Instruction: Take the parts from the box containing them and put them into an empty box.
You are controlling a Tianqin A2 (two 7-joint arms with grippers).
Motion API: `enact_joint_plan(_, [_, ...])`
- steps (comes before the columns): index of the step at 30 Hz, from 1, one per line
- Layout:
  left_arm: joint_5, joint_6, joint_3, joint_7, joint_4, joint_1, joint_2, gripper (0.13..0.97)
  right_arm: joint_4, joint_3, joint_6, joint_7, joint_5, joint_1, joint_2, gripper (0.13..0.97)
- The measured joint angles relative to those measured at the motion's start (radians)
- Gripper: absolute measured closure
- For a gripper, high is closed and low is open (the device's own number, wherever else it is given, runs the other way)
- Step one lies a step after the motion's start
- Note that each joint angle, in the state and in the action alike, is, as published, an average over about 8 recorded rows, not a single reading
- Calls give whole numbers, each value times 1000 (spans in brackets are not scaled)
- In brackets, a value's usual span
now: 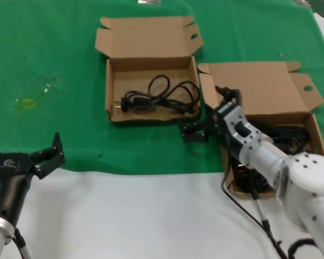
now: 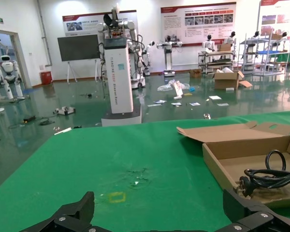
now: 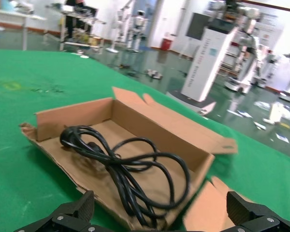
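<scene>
The ragged-fronted box [image 1: 114,89] stands open at the middle back and holds one coiled black cord [image 1: 156,97]. It also shows in the right wrist view [image 3: 150,121], with the cord [image 3: 125,164], and in the left wrist view [image 2: 241,145], with the cord [image 2: 266,176]. The smooth-walled box [image 1: 259,91] stands at the right and holds several black cords [image 1: 289,137], partly hidden by my right arm. My right gripper [image 1: 210,113] [image 3: 159,212] is open and empty, between the two boxes, near the ragged box's front right corner. My left gripper [image 1: 24,143] [image 2: 159,205] is open and empty at the near left.
A green cloth [image 1: 54,54] covers the back of the table, with white surface [image 1: 124,216] in front. A small yellow mark [image 1: 28,102] lies on the cloth at the left. A black cable [image 1: 248,210] hangs off my right arm.
</scene>
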Motion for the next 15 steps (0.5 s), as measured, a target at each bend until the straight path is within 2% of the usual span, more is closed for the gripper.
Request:
enact_joint_plan(9, [0,0,0,0,0,0,0,155,189,75,76,117,-8,-167,34,129])
enact_joint_plan(15, [0,0,0,0,0,0,0,140,315,124,127,195,-13,-278,57,129])
